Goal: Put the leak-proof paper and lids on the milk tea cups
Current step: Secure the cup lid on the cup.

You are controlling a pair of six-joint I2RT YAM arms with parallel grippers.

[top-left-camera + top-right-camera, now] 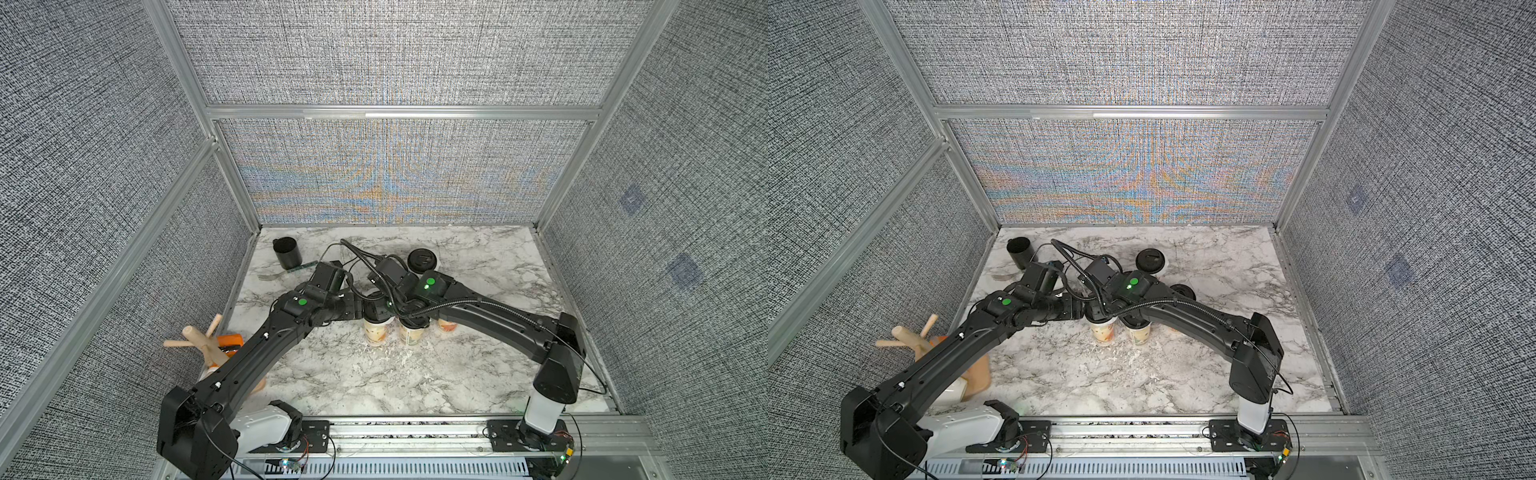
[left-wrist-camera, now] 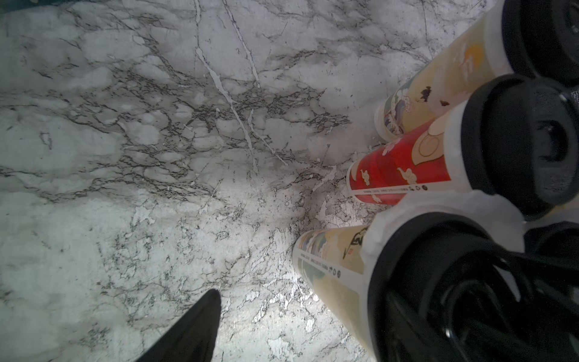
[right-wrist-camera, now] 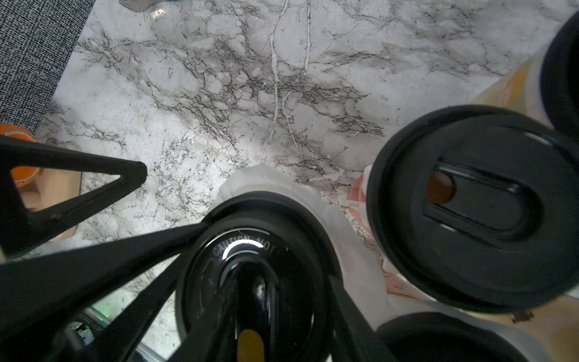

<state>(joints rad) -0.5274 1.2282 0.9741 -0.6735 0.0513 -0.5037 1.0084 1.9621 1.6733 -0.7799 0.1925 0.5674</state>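
Several milk tea cups stand bunched mid-table; in both top views I see a beige-print one (image 1: 376, 330) (image 1: 1102, 332) and its neighbour (image 1: 411, 332). The left wrist view shows three capped with black lids: a beige cup (image 2: 332, 275), a red cup (image 2: 398, 169) and another beige one (image 2: 438, 84). Leak-proof paper (image 3: 344, 235) (image 2: 438, 207) sticks out as a white fringe under the nearest lid (image 3: 250, 282). My right gripper (image 3: 257, 275) (image 1: 384, 305) is part open above that lid. My left gripper (image 1: 368, 307) is open beside the same cup, one finger (image 2: 194, 329) over bare marble.
A short black mug (image 1: 287, 252) and a fork (image 1: 270, 275) sit at the back left. Black lids (image 1: 422, 259) (image 1: 1183, 291) sit on the cups at the back. A wooden mug tree (image 1: 208, 345) stands at the left edge under my left arm.
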